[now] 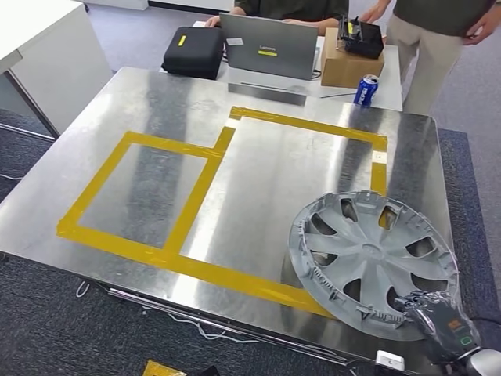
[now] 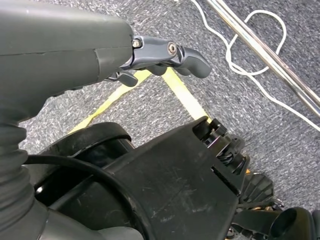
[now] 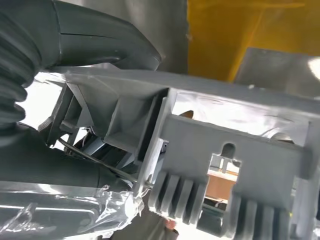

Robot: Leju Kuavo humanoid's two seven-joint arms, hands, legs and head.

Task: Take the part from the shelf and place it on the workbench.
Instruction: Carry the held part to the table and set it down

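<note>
Looking down from the head view, you see the right hand (image 1: pixel 440 321) gripping the near rim of the grey wheel cover (image 1: pixel 372 262), which sits tilted on the near right corner of the metal table (image 1: pixel 266 180), overlapping the yellow tape (image 1: pixel 195 196); that hold likely steadies it until it lies flat.

Your left wrist view shows the left hand (image 2: pixel 166 57) hanging over carpet, fingers curled loosely and holding nothing.

Your right wrist view has the cover's ribbed rim clamped between thumb and fingers (image 3: pixel 105 35).
</note>
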